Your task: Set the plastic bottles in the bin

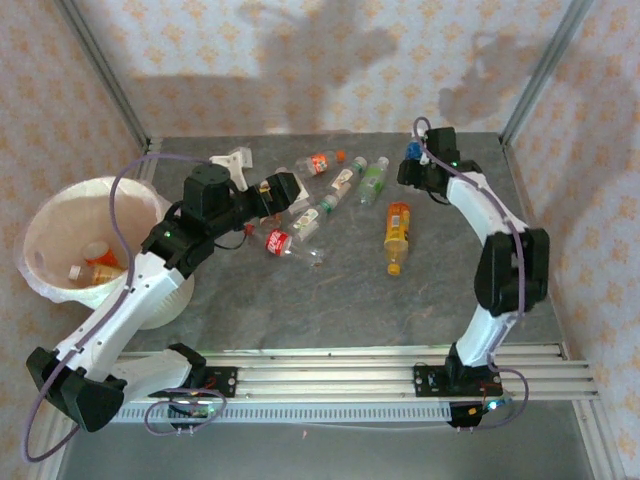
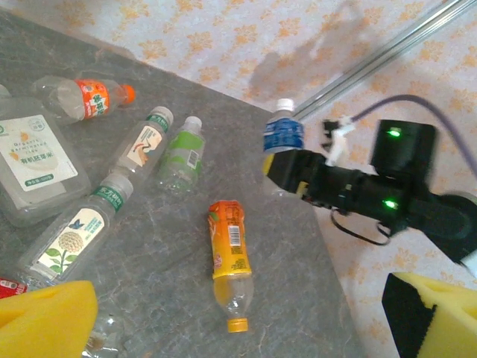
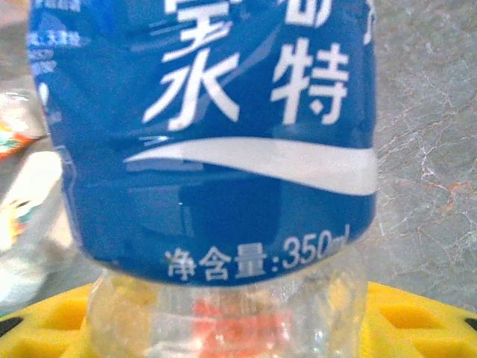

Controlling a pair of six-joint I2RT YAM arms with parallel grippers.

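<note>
While your right hand [image 1: 414, 166] is clamped on the upright blue-labelled bottle [image 2: 283, 136] at the far right of the surface [image 1: 350, 300], your left hand [image 1: 284, 192] hangs over the middle, its yellow pads [image 2: 45, 321] wide apart and holding nothing. You have the other plastic bottles [image 1: 335, 185] lying on their sides between the two hands, an orange-labelled one [image 1: 398, 232] nearest the right arm. At the left edge stands the bin [image 1: 40, 215], with a couple of bottles inside.
</note>
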